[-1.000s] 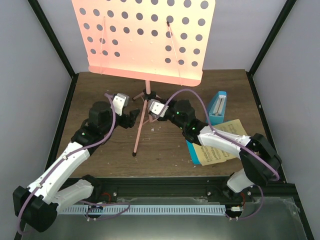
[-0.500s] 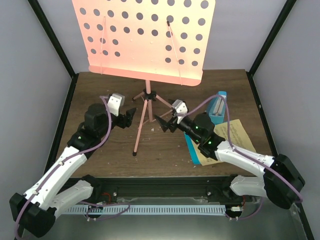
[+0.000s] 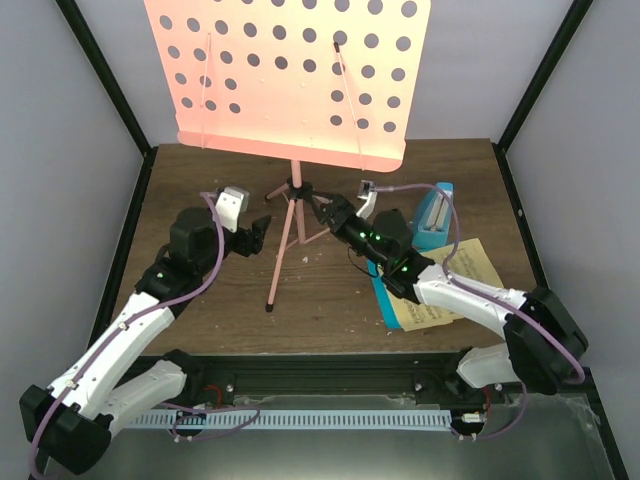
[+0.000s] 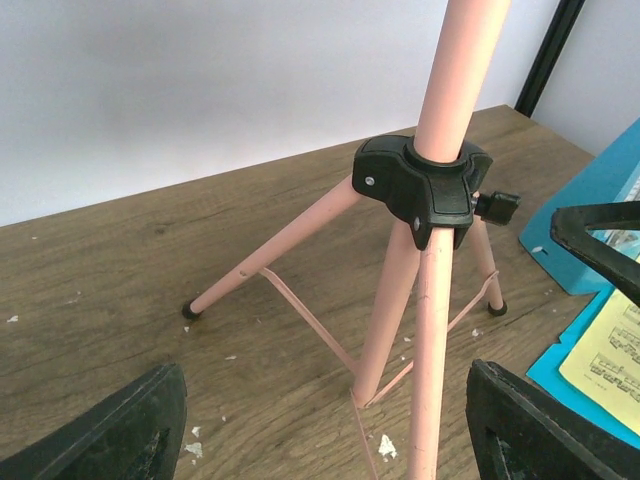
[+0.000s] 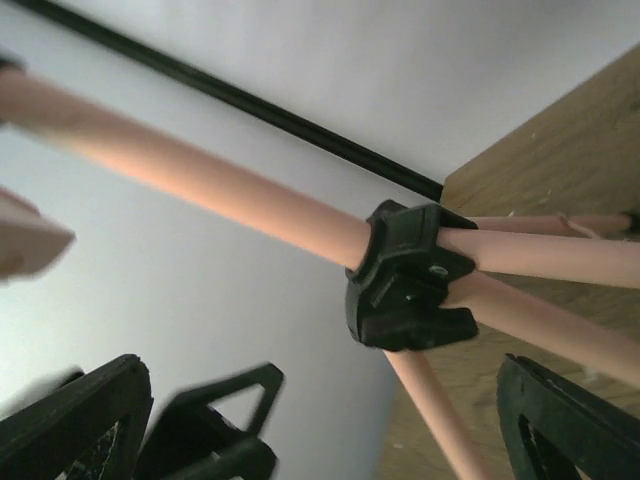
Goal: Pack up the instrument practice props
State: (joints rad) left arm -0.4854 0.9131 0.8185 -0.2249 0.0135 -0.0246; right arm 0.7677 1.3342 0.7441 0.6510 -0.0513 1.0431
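The salmon-pink music stand [image 3: 290, 70] stands upright at the back, its tripod hub [image 3: 297, 188] above three splayed legs. My left gripper [image 3: 258, 232] hovers open just left of the legs; in the left wrist view the front leg [image 4: 430, 350] rises between its fingertips [image 4: 325, 440], untouched. My right gripper [image 3: 322, 210] is open, rolled on its side, close to the hub [image 5: 405, 275] from the right, and nothing lies between its jaws [image 5: 320, 430]. Under the right arm lie the yellow music sheets [image 3: 450, 290] on a blue sheet [image 3: 385, 300]. Behind them stands the blue metronome [image 3: 436, 216].
Black frame posts [image 3: 110, 90] and pale walls close in the wooden table [image 3: 200, 170] on three sides. Small white flecks [image 4: 387, 447] litter the wood around the tripod feet. The stand's desk overhangs the back of the table.
My right gripper opened wide, drew back from the tripod leg, then swung up to the hub with its wrist rolled. The left gripper shifted slightly back and stayed open.
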